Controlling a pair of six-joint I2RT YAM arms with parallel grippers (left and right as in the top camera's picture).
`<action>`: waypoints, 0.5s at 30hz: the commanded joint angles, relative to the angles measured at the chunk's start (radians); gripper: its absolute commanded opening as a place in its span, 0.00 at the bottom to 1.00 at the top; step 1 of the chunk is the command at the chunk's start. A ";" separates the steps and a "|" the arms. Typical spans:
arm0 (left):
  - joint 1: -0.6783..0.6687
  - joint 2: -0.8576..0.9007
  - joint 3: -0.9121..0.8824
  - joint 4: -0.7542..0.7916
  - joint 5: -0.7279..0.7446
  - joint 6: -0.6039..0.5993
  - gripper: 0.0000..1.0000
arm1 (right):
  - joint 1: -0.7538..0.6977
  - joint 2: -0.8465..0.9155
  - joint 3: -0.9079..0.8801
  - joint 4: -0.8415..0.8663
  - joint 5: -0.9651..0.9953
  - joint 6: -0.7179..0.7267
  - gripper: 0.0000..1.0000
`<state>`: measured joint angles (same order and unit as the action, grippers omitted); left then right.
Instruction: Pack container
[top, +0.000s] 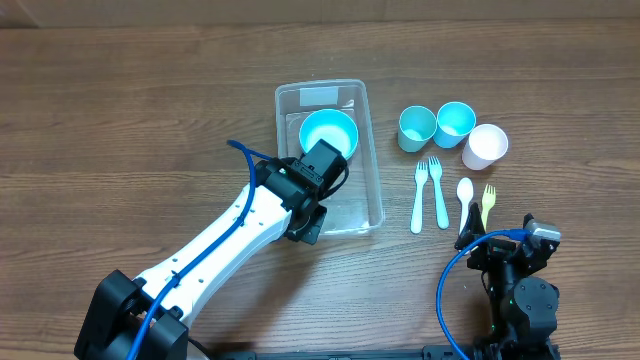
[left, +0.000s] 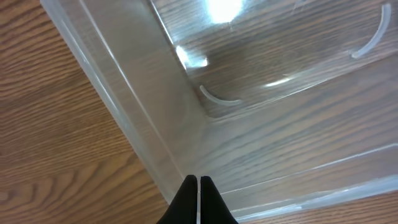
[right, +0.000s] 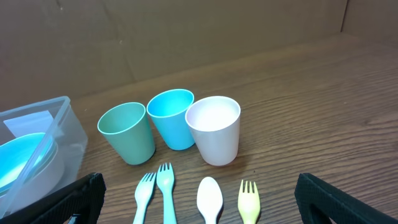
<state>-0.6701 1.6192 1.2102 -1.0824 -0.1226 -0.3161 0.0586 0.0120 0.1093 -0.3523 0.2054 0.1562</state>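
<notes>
Left gripper (left: 198, 186), fingers pressed together, sits right at a corner of the container (left: 280, 143) rim

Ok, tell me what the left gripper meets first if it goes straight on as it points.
The clear container: the shut left gripper points at its wall near a corner; whether they touch is unclear.

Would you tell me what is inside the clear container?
One light-blue bowl sits at the labelled end of the container. The left gripper hides a corner of the opposite end overhead.
</notes>
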 joint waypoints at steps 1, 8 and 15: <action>-0.005 -0.022 -0.011 -0.007 -0.069 -0.022 0.04 | -0.005 -0.007 -0.003 0.006 -0.004 0.000 1.00; -0.006 -0.032 0.022 0.009 -0.069 -0.074 0.04 | -0.005 -0.007 -0.003 0.007 -0.004 0.000 1.00; 0.196 -0.328 0.195 -0.011 -0.068 0.147 0.04 | -0.005 -0.007 -0.003 0.007 -0.004 -0.001 1.00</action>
<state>-0.6163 1.4170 1.3773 -1.0672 -0.2188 -0.3252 0.0586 0.0120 0.1093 -0.3515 0.2058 0.1570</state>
